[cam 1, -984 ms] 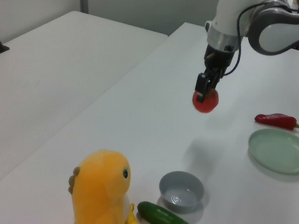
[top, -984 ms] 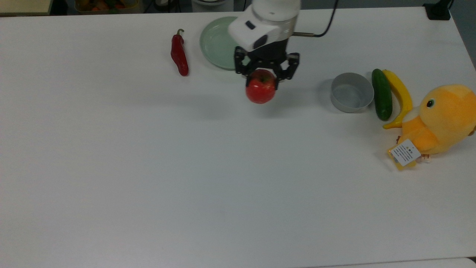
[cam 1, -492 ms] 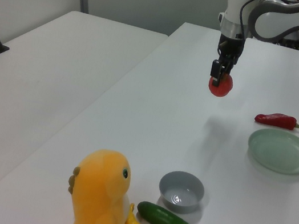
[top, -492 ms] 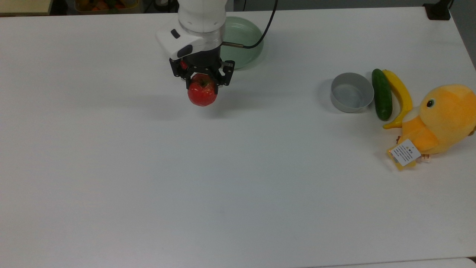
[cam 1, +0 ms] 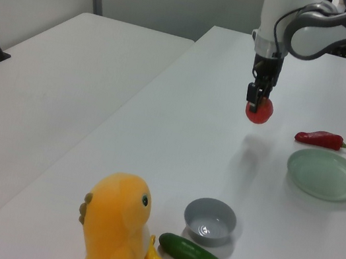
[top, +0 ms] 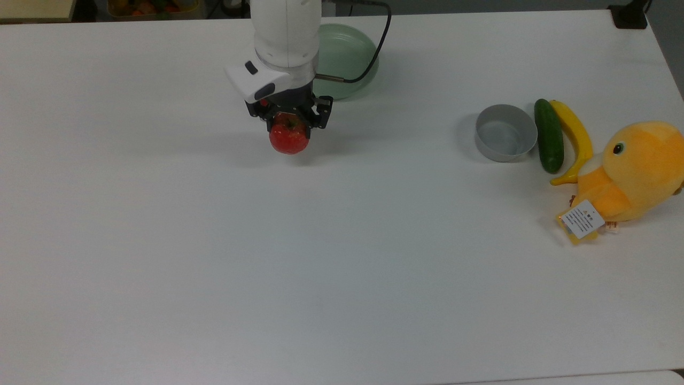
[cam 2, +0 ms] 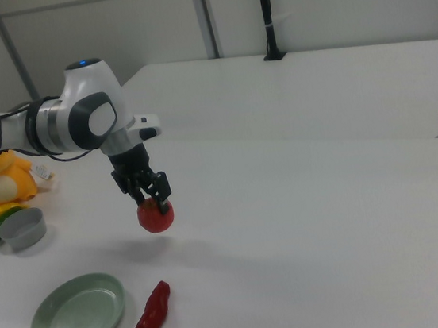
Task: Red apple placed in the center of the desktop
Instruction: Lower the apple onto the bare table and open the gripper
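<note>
While the hand (top: 289,118) is gripping the red apple (top: 289,138) from above, its fingers closed on the fruit's upper half, the apple is hanging clear of the tabletop (top: 342,256); its shadow is lying on the white surface below it in the left view and the right view. Position: toward the far edge in the top view, somewhat to the top view's left of the middle. Green plate (top: 347,53) sitting just behind the arm. Red chili (cam 2: 151,316) lying just beside the plate in the right view, near the apple's spot but apart from it.

Off to the top view's right, well apart from the apple: grey bowl (top: 505,132), cucumber (top: 549,136), banana (top: 574,140) and an orange plush toy (top: 636,171), all clustered together.

Step in hand, as judged: carrying, with the placing not yet done. The open middle of the tabletop is lying nearer the top view's lower edge and slightly to the top view's right of the apple. Next move is calling for a shift that way, then a lowering until the apple is resting on the surface, then opening the fingers. A round fruit may roll on release, so a low, gentle set-down looks wise.
</note>
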